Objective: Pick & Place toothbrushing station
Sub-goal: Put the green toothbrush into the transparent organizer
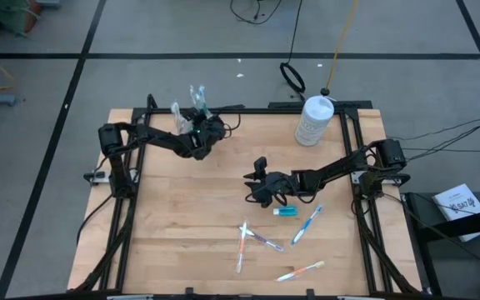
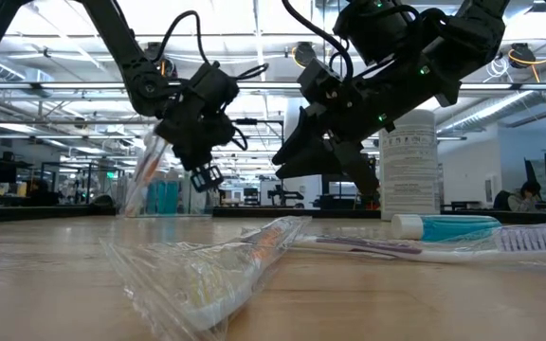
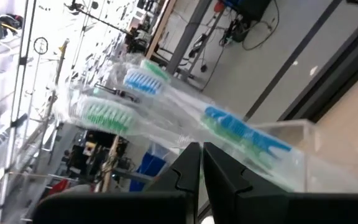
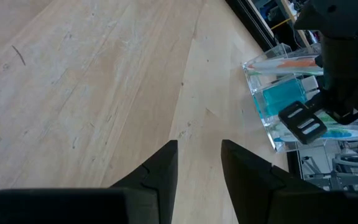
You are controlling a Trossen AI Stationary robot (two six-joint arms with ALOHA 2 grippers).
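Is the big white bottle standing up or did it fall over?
Standing up. The white bottle stands straight on the table in the low view, and the high view shows its round top.

Grey floor point(image 1: 182, 75) crossed by black tape lines point(image 1: 82, 75).

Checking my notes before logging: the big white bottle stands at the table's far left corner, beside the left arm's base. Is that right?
Not quite: the white bottle stands at the far right corner, near the right arm's base, as the high view shows.

Left end effector point(image 1: 200, 127) at the clear cup point(image 1: 197, 107) of toothbrushes; loose toothbrushes point(image 1: 307, 225) near the front edge.
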